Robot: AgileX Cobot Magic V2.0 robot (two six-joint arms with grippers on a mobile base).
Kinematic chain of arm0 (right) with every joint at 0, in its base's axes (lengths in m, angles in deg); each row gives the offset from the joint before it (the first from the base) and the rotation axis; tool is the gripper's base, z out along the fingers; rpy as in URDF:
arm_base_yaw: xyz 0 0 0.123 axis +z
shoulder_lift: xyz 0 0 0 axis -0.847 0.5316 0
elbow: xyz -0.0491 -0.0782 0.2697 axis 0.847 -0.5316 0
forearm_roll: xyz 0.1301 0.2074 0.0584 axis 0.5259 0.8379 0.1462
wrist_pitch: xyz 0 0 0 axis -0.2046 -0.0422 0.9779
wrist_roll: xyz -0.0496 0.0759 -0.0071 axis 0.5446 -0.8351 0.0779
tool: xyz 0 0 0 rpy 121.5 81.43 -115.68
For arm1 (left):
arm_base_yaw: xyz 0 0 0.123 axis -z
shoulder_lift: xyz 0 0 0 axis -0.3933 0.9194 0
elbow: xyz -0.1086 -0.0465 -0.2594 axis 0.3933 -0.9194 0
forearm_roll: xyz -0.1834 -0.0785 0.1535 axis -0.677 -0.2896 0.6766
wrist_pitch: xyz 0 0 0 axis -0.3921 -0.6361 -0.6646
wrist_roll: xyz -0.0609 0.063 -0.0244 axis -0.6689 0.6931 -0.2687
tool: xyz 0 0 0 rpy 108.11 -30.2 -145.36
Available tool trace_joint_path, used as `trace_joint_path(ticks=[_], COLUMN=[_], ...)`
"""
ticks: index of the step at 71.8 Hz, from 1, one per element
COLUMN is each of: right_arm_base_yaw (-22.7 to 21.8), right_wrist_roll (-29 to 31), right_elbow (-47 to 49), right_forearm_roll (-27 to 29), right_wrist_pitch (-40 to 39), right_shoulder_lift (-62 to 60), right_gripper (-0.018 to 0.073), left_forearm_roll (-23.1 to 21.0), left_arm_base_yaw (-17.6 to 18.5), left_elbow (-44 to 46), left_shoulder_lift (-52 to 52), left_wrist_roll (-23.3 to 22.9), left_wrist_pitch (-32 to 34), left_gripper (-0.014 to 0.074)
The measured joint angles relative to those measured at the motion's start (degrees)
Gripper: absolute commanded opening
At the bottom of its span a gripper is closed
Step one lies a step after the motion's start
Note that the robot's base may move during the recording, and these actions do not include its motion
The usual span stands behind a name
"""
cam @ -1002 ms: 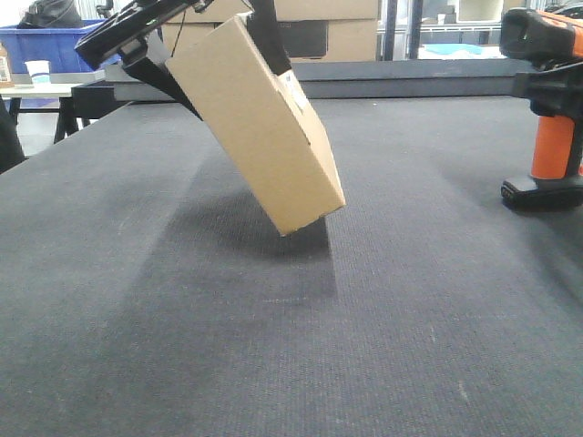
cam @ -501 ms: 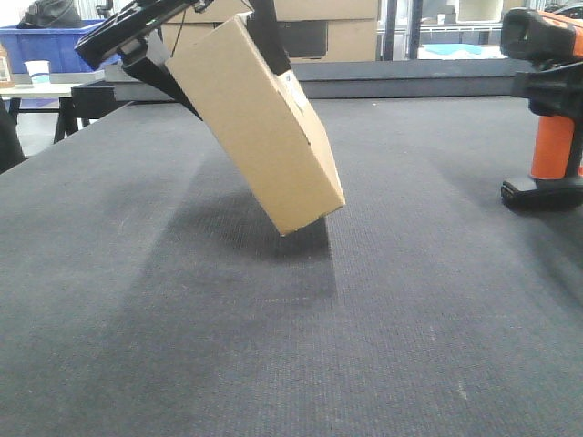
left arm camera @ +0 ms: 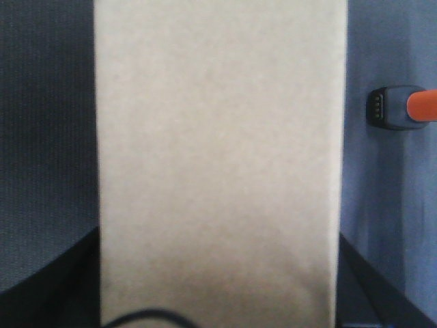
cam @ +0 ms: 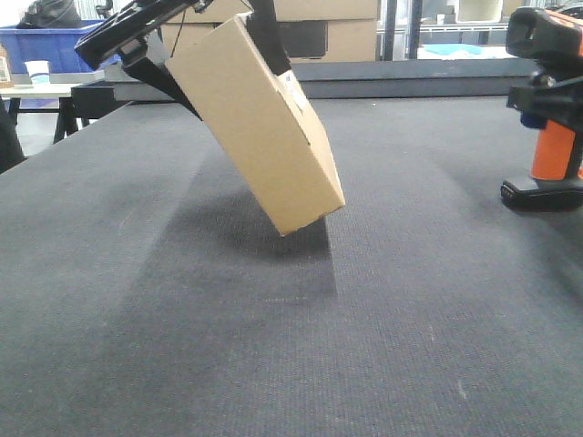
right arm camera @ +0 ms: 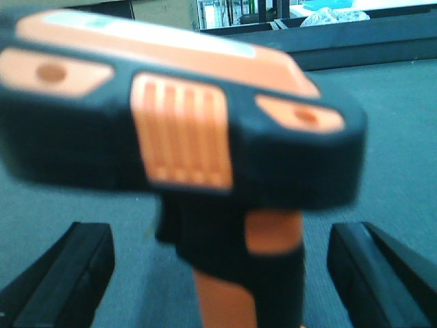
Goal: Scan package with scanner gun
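The package [cam: 264, 127] is a tan cardboard box held tilted, with its low corner just above the dark table [cam: 273, 364]. A small white label [cam: 291, 88] shows on its right face. My left gripper [cam: 228, 73] is shut on its upper end. In the left wrist view the package [left arm camera: 218, 137] fills the middle of the frame, between the fingers of the left gripper [left arm camera: 218, 287]. The scanner gun [cam: 556, 137] stands upright at the far right on its black base. My right gripper [right arm camera: 222, 273] is open, with a finger on each side of the orange handle of the scanner gun [right arm camera: 184, 123] and a gap on both sides.
A larger cardboard box with a dark panel [cam: 319, 32] stands behind the table's far rail [cam: 410, 77]. A blue bin [cam: 55, 45] and a paper cup [cam: 37, 71] sit on a side table at the back left.
The right gripper has shifted slightly lower around the scanner gun, and the gun's head sits a touch further right. The package and left gripper have not moved.
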Motion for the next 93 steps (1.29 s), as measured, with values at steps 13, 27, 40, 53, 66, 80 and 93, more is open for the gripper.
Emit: trace_joint_path(ticks=[13, 27, 40, 53, 66, 80, 93], right_arm_base_yaw=[0.00, 0.00, 0.00, 0.00, 0.00, 0.00, 0.00], right_wrist_roll=[-0.10, -0.10, -0.10, -0.10, -0.10, -0.10, -0.10], right_elbow=[-6.38, -11.82, -15.02, -18.06, -18.73, -18.73, -18.94], right_forearm_roll=[-1.38, -3.23, -4.24, -4.68, -4.62, -4.62, -4.62], right_wrist_pitch=[-2.92, -3.24, 1.15, 11.58, 24.49, 36.18, 41.46], right_shoulder_lift=[-4.09, -11.52, -20.51, -31.72, -44.73, -56.35, -63.29], right_gripper=[0.0540, 0.0540, 0.0538, 0.0478, 0.0188, -0.0120, -0.0169], left_forearm_roll=[1.20, 7.36, 16.03, 22.41, 23.35, 23.82, 23.67], left_arm_base_yaw=[0.00, -1.26, -6.02, -11.24, -15.71, -16.63, -16.63], left_elbow=[0.00, 0.00, 0.00, -0.69, -2.40, -3.61, -5.33], left_shoulder_lift=[-0.06, -2.82, -6.00, -6.21, -6.21, -6.21, -6.21], left_wrist_roll=[0.00, 0.04, 3.29, 7.17, 7.99, 8.78, 10.44], left_wrist_pitch=[-0.13, -3.87, -8.95, -14.32, -12.85, -11.33, -9.81], left_gripper=[-0.0111, -0.0111, -0.0111, -0.0111, -0.0111, -0.0111, -0.0111])
